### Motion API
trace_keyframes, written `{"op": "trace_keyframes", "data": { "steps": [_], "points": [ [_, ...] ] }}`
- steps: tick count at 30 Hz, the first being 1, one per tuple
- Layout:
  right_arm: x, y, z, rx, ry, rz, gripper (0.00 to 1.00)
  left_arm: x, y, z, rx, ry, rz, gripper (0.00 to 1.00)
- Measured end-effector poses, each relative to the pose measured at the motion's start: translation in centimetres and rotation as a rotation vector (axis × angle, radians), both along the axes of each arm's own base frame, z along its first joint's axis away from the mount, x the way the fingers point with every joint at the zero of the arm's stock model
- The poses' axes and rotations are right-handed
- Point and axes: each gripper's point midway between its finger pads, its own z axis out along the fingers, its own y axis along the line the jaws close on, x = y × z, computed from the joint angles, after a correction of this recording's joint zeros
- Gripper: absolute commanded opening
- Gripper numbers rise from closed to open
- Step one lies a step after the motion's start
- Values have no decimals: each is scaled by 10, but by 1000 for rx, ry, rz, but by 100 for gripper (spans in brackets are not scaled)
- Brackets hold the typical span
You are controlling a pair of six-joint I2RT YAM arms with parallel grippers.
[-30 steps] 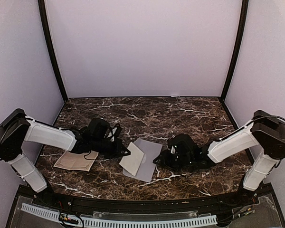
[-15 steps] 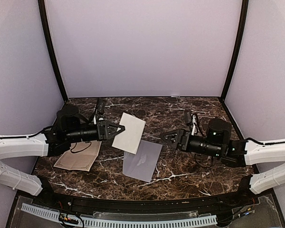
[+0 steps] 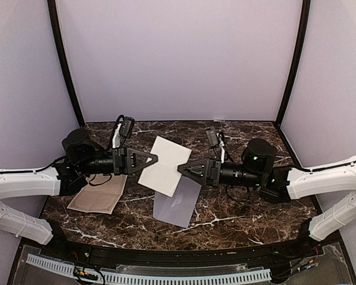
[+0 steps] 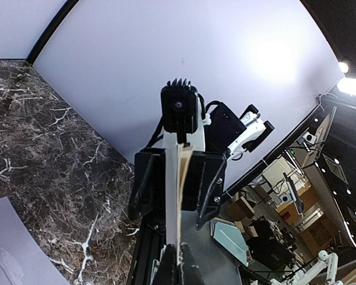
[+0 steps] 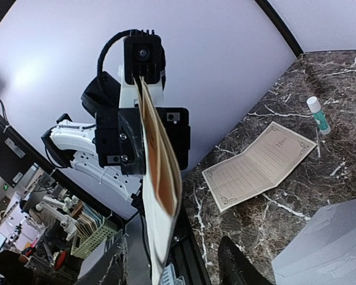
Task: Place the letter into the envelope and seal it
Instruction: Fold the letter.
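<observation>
The letter (image 3: 163,163), a folded sheet that is white outside and tan inside, hangs in the air over the table's middle. My left gripper (image 3: 153,158) is shut on its left edge. In the left wrist view the letter (image 4: 175,196) shows edge-on, running up from the shut jaws (image 4: 178,268). My right gripper (image 3: 182,168) stands open at the sheet's lower right edge. In the right wrist view that edge (image 5: 157,202) sits between the spread fingers (image 5: 236,264). The pale grey-lavender envelope (image 3: 178,203) lies flat on the marble below, also seen as the envelope (image 5: 329,243).
A tan sheet with an ornate border (image 3: 98,200) lies unfolded on the table at the left, under the left arm. A small glue stick (image 5: 317,113) lies near that sheet (image 5: 258,166). Lavender walls close in the back and both sides.
Both arms have risen off the table and stretched towards each other. The left gripper lifted the letter off the envelope. The right gripper moved left to the letter's free edge.
</observation>
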Motion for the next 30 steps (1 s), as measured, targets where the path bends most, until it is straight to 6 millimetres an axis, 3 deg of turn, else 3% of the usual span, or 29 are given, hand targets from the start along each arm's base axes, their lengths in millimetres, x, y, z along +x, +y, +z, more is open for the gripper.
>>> {"op": "trace_keyframes", "data": {
  "steps": [6, 8, 10, 11, 12, 14, 20, 26, 30],
  "points": [
    [-7, 5, 21, 71, -45, 43, 2, -6, -3, 0, -12, 5, -51, 0],
    [-8, 5, 25, 87, -55, 48, 0, -7, -4, 1, -15, 5, -58, 0],
    [-8, 5, 27, 97, -57, 50, 0, -7, -4, 2, -22, 2, -62, 19],
    [-8, 5, 28, 99, -58, 50, 0, -8, -4, 3, -24, 0, -65, 47],
    [-8, 5, 29, 102, -60, 50, 0, -8, -4, 4, -28, -4, -67, 65],
    [-8, 5, 32, 114, -67, 50, 0, -9, -4, 5, -32, -4, -73, 77],
    [-6, 4, 38, 135, -83, 39, 0, -15, -19, 0, -12, 9, -131, 80],
    [10, -1, 48, 165, -96, -66, 0, -27, -32, -3, -8, 9, -177, 83],
    [17, -6, 58, 196, -114, -120, 0, -25, -31, 2, -43, -11, -139, 76]
  ]
}}
